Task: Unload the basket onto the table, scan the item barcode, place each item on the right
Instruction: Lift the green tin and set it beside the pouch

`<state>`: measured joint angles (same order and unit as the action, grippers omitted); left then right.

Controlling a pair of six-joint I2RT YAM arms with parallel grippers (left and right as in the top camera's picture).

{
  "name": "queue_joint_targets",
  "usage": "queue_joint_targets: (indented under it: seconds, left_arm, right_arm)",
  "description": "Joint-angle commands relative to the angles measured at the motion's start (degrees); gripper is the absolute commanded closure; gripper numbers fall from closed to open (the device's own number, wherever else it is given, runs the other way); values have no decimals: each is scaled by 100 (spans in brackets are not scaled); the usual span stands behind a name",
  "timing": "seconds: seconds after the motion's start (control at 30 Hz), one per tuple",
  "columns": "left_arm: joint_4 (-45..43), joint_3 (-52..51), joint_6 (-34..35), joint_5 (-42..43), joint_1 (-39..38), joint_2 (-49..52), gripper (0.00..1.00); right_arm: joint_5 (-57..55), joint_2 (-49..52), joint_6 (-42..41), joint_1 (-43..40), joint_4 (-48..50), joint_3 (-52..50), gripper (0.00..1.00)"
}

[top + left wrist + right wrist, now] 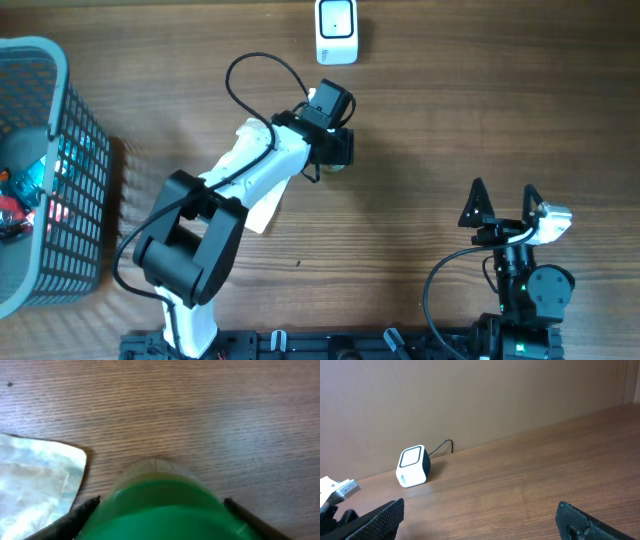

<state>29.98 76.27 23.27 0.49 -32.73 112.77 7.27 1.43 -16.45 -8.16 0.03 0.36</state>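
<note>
Sitting well left of the scanner, basket is holding colourful packets. Left pincer is straddling green item, cannot tell whether gripping; right pincer is gaping wide, empty.

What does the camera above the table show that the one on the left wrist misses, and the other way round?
Only the overhead view shows the basket, the scanner and the right claw, standing open. Only the left wrist view makes out a green object close up inside the left claw; whether it is gripped is unclear. Both show the wooden table and a pale packet.
</note>
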Motion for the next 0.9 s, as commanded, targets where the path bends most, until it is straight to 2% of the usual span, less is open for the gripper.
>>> queue_joint_targets:
  seconds: [0.0,0.1,0.2,0.27,0.37,0.4,0.43,0.5,0.57,0.63,0.73,0.87]
  left_arm:
    - [-4,190,-280,-184,-15,-70,0]
    - [691,909,-774,-190,-15,-789,0]
    - [1464,2096,-1027,-295,15,-1606,0]
    - [1825,3257,-1338,-575,378,-2267,0]
    - [2824,4522,-1379,-699,1939,-2673,0]
    - [3316,4760,-1329,-678,2968,-2732,0]
    - [3491,4765,-1296,-654,3558,-2754,0]
    - [4017,4747,-1233,-466,5230,-2667,0]
    - [4291,4747,-1027,-76,6214,-2522,0]
    - [4476,4739,-422,11,7106,-2306,0]
    - [4769,4739,101,9,7722,-2002,0]
    - [5200,4675,236,-203,7919,-1429,0]
  right_arm:
    - [-42,-13,-22,0,33,-4,0]
    - [-42,-13,-22,0,35,-4,0]
    - [-42,-13,-24,0,35,-4,0]
    - [-42,-13,-22,0,35,-4,0]
    - [-42,-13,-24,0,33,-4,0]
    - [-42,-13,-24,0,35,-4,0]
    - [-42,-13,-24,0,33,-4,0]
    - [-42,-13,-22,0,33,-4,0]
    - [-42,-13,-24,0,33,-4,0]
    - [-42,-13,-24,0,33,-4,0]
    - [-42,-13,-22,0,33,-4,0]
    - [-42,-13,-24,0,35,-4,0]
